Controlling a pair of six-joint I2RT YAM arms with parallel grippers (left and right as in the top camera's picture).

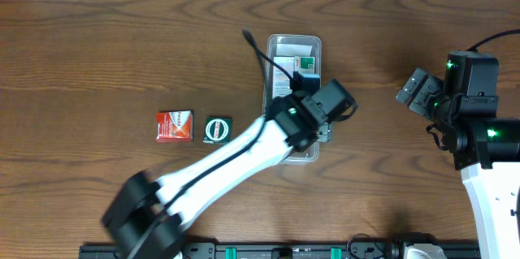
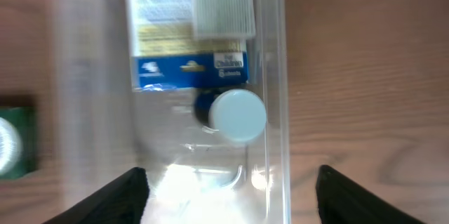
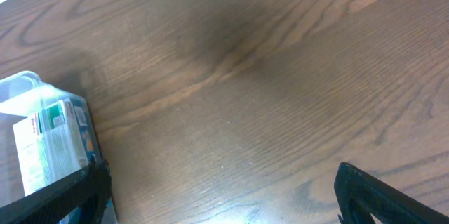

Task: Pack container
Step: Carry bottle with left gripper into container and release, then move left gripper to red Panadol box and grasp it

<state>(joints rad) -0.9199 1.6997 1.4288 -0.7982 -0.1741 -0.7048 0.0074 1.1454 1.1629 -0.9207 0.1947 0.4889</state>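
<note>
One long, narrow clear plastic tub (image 1: 294, 38) with rounded corners lies midway between the desk's (image 1: 89, 40) left and right edges, nearer the far edge. Inside are printed cartons (image 2: 189, 27) and one white-capped bottle (image 2: 237, 115). Toward the left edge sit one red box (image 1: 174, 126) and one green box (image 1: 218, 129). The left tool (image 2: 231, 182) hangs released over the tub. The right tool (image 3: 224, 196) is released near the right edge.

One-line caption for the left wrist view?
Open left gripper above the container, which holds a white-capped bottle and a printed box.
</note>
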